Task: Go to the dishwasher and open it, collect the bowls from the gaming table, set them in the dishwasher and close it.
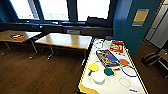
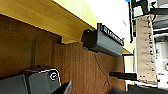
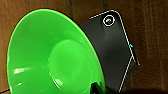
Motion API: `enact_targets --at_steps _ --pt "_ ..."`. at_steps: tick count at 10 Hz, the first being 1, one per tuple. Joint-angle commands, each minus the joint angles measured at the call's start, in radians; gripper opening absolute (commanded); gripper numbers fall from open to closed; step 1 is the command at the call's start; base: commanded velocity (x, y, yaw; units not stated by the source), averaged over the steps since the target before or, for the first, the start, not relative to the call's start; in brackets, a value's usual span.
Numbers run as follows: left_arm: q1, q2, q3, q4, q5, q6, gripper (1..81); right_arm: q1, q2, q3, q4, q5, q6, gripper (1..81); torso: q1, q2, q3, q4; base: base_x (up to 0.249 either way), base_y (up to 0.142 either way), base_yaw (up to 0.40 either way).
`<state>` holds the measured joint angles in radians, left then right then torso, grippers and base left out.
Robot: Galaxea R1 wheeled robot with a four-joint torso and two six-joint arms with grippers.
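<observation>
The gaming table (image 1: 130, 88), white-topped with a yellow edge, stands at the lower right of the head view. On it sit a yellow bowl (image 1: 93, 67), a white bowl (image 1: 98, 76), a teal bowl (image 1: 109, 72) and an orange bowl (image 1: 124, 61). The large bright green bowl (image 3: 50, 57) hangs tilted over the wooden floor in the right wrist view, with my right gripper (image 3: 97, 88) shut on its rim. The left wrist view looks along the yellow table edge (image 2: 50, 22) from above. The dishwasher is out of view.
Two wood-topped tables (image 1: 66, 40) (image 1: 17, 35) stand to the left under the windows. A flat game box (image 1: 106, 56), a thin blue ring (image 1: 128, 71) and a red packet (image 1: 117, 46) share the white top. A teal pillar (image 1: 135, 32) and a dark bag (image 1: 150, 58) lie to the right.
</observation>
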<state>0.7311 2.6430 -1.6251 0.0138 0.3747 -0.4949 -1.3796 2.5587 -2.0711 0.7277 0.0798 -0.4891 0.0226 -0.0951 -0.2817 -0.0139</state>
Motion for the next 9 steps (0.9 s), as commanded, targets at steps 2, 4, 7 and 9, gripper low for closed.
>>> enact_targets --at_steps 2,4,7,9 --pt "-0.184 0.02 0.002 0.008 0.041 -0.021 81.1 0.05 -0.027 0.011 -0.01 -0.08 -0.002 1.0 0.0 0.0 0.0 0.0 0.0 0.0 0.0" --pt "-0.23 0.06 -0.035 0.008 0.076 -0.071 81.1 0.053 -0.022 0.008 -0.01 -0.08 -0.002 1.0 0.0 0.0 0.0 0.0 0.0 0.0 0.0" --pt "-0.313 0.167 -0.184 0.008 0.131 -0.088 81.1 0.066 -0.015 0.005 -0.008 -0.083 0.0 1.0 0.0 0.0 0.0 0.0 0.0 0.0 0.0" --pt "-0.342 0.233 -0.276 0.008 0.17 -0.088 81.1 0.07 -0.012 0.002 -0.007 -0.083 0.0 1.0 0.0 0.0 0.0 0.0 0.0 0.0 0.0"
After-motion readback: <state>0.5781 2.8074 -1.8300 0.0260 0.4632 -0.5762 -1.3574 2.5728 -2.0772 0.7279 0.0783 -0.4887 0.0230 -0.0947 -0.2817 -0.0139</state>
